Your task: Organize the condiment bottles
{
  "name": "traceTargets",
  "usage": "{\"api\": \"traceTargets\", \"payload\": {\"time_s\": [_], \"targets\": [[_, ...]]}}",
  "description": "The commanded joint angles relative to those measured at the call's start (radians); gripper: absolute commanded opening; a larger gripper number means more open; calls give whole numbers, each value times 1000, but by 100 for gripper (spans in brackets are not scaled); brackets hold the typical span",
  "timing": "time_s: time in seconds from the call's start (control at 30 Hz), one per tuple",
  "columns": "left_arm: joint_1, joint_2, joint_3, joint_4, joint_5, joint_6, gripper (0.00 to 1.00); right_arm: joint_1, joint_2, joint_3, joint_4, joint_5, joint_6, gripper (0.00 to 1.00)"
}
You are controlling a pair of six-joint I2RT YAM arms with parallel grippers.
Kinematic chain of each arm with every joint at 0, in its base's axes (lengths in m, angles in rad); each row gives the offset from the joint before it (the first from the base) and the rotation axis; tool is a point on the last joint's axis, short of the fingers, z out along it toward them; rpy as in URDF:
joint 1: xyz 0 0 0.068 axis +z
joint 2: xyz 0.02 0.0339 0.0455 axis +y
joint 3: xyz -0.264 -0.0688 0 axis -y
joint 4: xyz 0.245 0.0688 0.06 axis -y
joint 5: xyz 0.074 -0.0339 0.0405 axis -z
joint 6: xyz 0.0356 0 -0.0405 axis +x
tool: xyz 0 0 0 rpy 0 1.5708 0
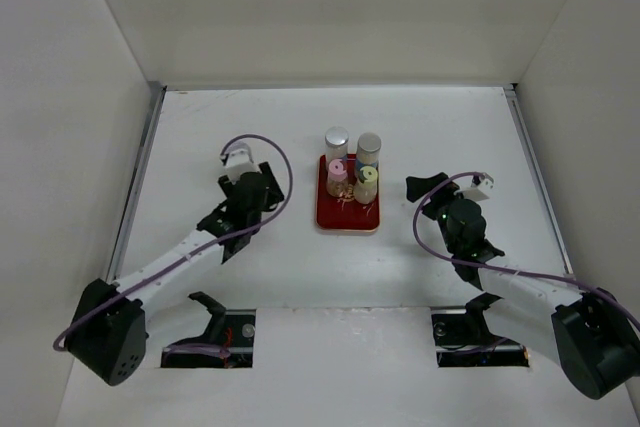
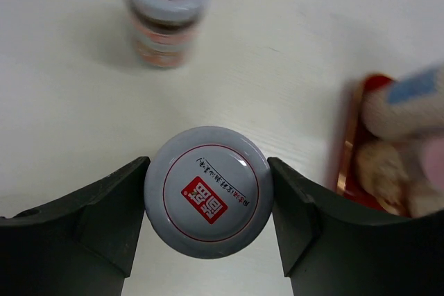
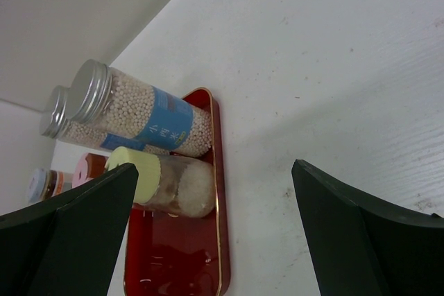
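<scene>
the left gripper (image 2: 208, 171) looks straight down on a jar (image 2: 208, 195) whose pale grey lid bears a red square mark inside a thin red ring. its two dark fingers (image 2: 83, 227) touch the lid's rim on either side. a second jar (image 2: 165, 12), blurred, stands apart on the white table (image 2: 291, 53) beyond. at the right edge a red tray (image 2: 349, 147) holds blurred bottles (image 2: 402, 105), one with a blue label
</scene>
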Motion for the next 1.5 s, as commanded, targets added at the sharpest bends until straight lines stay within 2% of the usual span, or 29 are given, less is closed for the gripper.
{"api": "traceTargets", "payload": {"time_s": [0.0,0.13,0.27,0.5,0.73,0.93,1.03,1.27,1.33,1.47], "targets": [[-171,32,123,84,3,-7,29,11,-5,21,62,-1,-6,100],[-320,159,210,121,-8,-5,29,11,-13,15,62,7,-7,100],[-412,257,283,181,-8,2,29,11,-8,20,62,5,-9,100],[-456,423,375,297,33,19,28,11,-24,17,58,4,-10,100],[-484,587,471,337,79,28,28,11,-31,15,56,1,-10,100],[-498,629,493,323,87,30,30,11,-44,12,53,-1,-9,100],[-506,629,493,299,87,30,39,11,-45,12,52,-1,-7,100],[-519,577,468,242,73,33,79,11,-45,12,52,-1,-6,100],[-518,532,445,233,52,47,83,11,-50,12,52,-1,-9,100],[-503,425,384,222,10,85,84,11,-42,11,53,-1,-6,100]]}}
